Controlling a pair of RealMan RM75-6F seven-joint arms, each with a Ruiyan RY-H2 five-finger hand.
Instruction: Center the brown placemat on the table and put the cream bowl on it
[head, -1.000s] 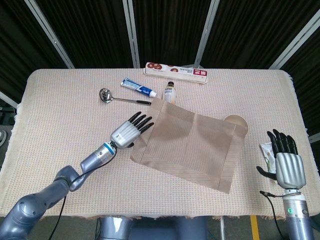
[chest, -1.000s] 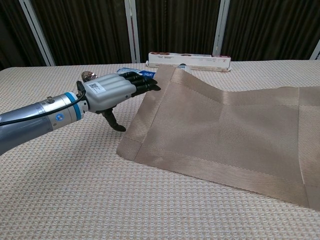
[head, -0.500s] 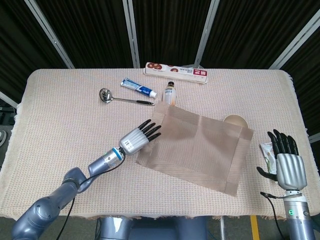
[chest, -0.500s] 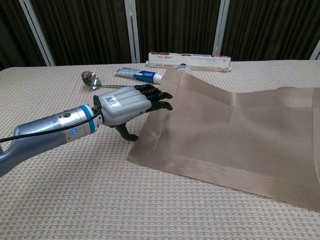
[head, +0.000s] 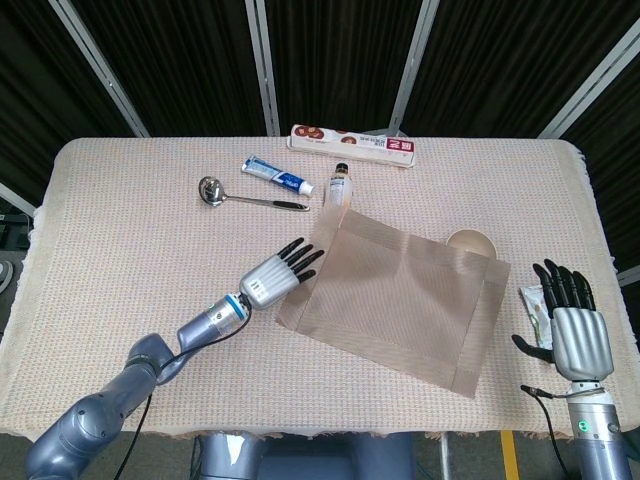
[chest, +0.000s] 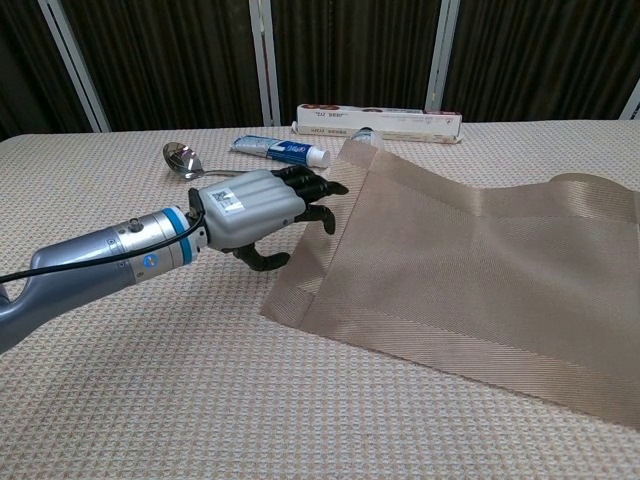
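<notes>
Your left hand touches the near left edge of the placemat.

Your left hand (head: 272, 277) lies low over the table (head: 120, 240), thumb and index finger bent, the other fingers nearly straight and a little apart, the fingertips (chest: 322, 187) on the left border of the brown placemat (head: 400, 300); it grips nothing. The placemat lies skewed, right of the table's middle, and its far right corner is just beside the cream bowl (head: 470, 242), maybe touching its rim. Your right hand (head: 572, 325) stands at the right edge of the table, fingers straight and apart, empty, beside a small packet (head: 534, 306). Behind the placemat you see a small bottle (head: 340, 185), a toothpaste tube (head: 277, 175), a ladle (head: 240, 195) and a long box (head: 352, 146).
</notes>
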